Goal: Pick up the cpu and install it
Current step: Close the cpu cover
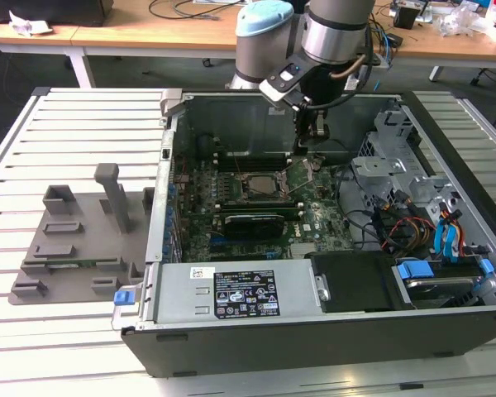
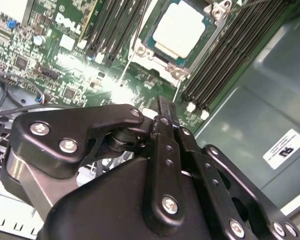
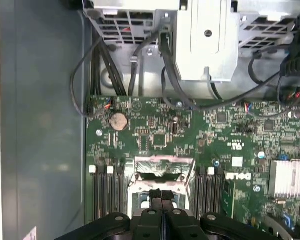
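Note:
The cpu (image 2: 182, 27) lies flat in the motherboard socket (image 1: 256, 184), its silver top facing up, inside the open computer case (image 1: 314, 331). In the exterior view my gripper (image 1: 314, 132) hangs just above the board, toward that view's right of the socket. The black fingertips (image 3: 162, 196) are pressed together with nothing between them, and in the first wrist view they sit over the socket's metal frame (image 3: 162, 165). In the second wrist view the gripper (image 2: 165, 112) is clear of the cpu and does not touch it.
A grey plastic holder tray (image 1: 74, 240) with upright posts stands on the slatted table at the exterior view's left. Memory slots (image 3: 107, 192) flank the socket. Cables (image 1: 413, 227), a drive cage (image 1: 388, 161) and the power supply (image 1: 231, 294) crowd the case.

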Motion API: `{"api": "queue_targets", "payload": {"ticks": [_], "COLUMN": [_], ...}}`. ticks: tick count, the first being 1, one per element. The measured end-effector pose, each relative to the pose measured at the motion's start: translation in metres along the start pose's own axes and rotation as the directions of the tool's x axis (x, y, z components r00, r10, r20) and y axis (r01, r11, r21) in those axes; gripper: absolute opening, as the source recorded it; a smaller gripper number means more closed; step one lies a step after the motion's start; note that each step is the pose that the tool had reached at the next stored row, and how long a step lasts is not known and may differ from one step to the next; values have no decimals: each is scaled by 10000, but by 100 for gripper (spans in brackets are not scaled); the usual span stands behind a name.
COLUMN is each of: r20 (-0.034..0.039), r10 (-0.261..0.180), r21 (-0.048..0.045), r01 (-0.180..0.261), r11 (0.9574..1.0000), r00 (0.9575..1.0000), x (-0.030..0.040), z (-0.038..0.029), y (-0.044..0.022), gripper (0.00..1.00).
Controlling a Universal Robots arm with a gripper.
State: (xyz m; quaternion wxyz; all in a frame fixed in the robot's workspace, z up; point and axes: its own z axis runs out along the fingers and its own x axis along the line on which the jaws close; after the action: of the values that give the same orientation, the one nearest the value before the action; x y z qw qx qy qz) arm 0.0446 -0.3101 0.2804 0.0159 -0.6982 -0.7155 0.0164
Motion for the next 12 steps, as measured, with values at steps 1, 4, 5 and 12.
{"api": "queue_targets", "payload": {"ticks": [1,4,5,12], "r20": [0,0,-1,0], "r10": [-1,-1,-1,-1], "r21": [-1,0,-1,0], "r01": [1,1,1,1], "r11": [10000,10000,10000,10000], "r00": [10000,10000,10000,10000], "x": [-1,-2,-3,-9], "z": [-1,-4,-5,-17], "y": [33,94,110,366], "gripper": [11,11,11,11]}}
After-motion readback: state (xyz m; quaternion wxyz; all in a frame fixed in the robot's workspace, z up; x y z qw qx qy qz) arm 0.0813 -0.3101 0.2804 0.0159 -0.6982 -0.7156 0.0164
